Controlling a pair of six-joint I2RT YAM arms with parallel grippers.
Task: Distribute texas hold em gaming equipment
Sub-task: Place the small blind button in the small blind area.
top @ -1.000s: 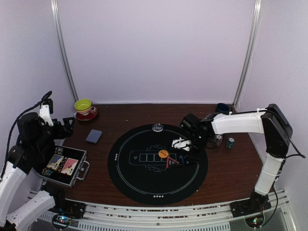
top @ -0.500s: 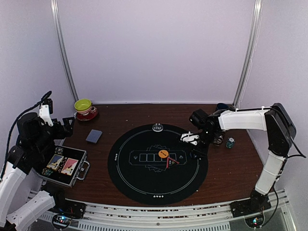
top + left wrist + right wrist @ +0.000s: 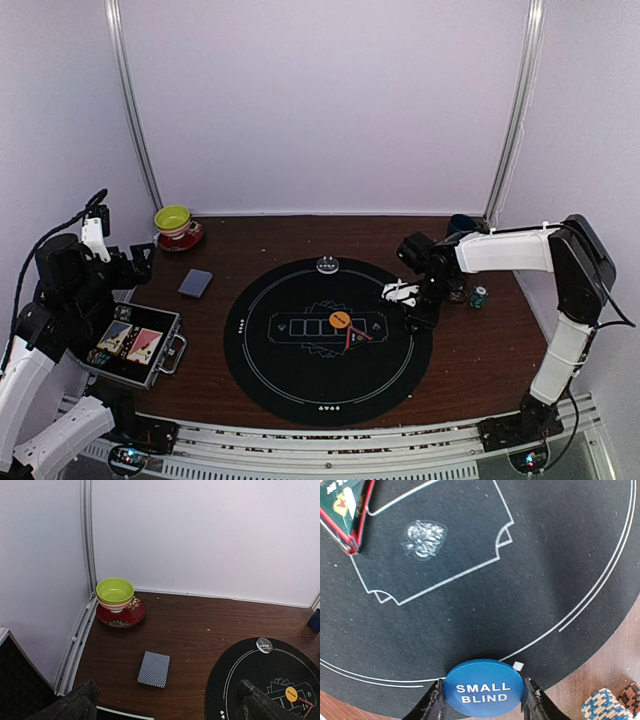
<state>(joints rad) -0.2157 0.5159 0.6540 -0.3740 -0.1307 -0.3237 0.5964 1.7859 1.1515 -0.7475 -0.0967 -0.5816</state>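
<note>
**On the brown table, a blue disc is held**

A round black mat lies on the table. The right gripper squeezes the blue disc by its sides, over the mat's edge. Chips sit just right of it. The left gripper is wide open and empty. The cards lie ahead of it.

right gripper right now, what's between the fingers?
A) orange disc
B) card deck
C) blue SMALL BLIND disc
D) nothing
C: the right wrist view shows the blue SMALL BLIND disc sitting between the two fingers of the right gripper, while the orange disc lies on the black mat.
</note>
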